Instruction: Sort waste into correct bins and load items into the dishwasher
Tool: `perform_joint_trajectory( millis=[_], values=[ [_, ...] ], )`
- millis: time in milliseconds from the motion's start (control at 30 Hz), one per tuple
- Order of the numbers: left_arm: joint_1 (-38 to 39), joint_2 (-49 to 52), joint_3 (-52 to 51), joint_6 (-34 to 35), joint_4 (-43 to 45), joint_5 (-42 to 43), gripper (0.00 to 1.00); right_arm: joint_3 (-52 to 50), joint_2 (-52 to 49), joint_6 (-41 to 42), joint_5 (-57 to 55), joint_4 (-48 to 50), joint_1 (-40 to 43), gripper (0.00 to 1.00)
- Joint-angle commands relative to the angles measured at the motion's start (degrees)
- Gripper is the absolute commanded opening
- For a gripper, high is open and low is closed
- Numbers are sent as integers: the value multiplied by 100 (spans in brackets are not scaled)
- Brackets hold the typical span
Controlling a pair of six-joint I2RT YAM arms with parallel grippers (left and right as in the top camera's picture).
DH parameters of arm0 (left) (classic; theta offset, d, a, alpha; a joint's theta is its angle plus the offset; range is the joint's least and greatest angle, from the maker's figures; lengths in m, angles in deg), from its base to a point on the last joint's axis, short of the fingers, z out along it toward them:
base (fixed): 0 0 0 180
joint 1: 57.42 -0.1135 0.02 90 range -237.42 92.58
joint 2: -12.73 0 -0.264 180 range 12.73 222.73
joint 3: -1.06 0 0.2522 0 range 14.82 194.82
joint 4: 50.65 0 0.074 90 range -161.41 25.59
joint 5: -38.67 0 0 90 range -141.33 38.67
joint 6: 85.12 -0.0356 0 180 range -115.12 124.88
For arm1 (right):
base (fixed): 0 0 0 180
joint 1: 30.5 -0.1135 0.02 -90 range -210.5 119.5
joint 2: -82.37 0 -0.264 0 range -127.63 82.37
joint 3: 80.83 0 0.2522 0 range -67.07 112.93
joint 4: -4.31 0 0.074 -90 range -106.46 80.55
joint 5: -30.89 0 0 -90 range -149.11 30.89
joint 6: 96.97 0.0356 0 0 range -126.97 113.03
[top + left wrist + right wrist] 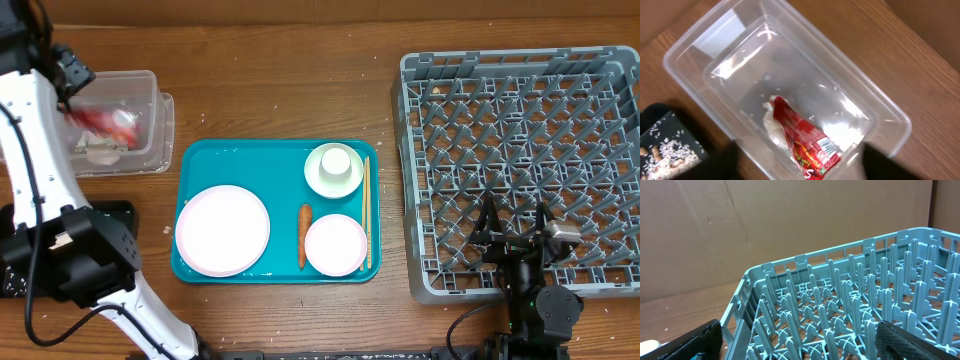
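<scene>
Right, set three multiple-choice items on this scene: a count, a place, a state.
1. How many white bowls sit on the teal tray? A one B two C four
2. Where is the red wrapper? A on the teal tray B in the clear tub C in a bowl
3. How does the right gripper stand? A shut tight B shut on a bowl C open
Answers: 1 B, one holds the cup, one is empty. 2 B, it lies on the tissue inside the tub. 3 C, its fingers stand wide apart, nothing between.

Red snack wrapper [801, 135], lower end beyond the bottom edge; black tray [669, 150], partly off-frame.
</scene>
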Motion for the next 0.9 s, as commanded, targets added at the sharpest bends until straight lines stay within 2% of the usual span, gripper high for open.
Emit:
perform_joint_trajectory(
  millis=[0,133,300,433,567,700,867],
  values=[
    [-66,-20,-17,66,-144,426,100,-61,57,-24,-37,22,4,100],
    [-50,-24,-7,52,-472,1233,100,-61,57,-24,-37,22,4,100],
    [109,-39,-7,-114,-566,3169,100,-61,57,-24,-37,22,4,100],
    [496,-90,-7,-424,-660,3864,100,-61,57,-24,-37,22,4,100],
    [1207,-96,-9,-922,-1056,3676,100,-61,57,-24,-37,24,4,100],
    [1939,-87,-11,-933,-1469,2625,100,-61,57,-24,-37,22,4,100],
    [2837,-87,-52,-938,-1633,2306,100,-61,57,-24,-37,22,4,100]
  ],
)
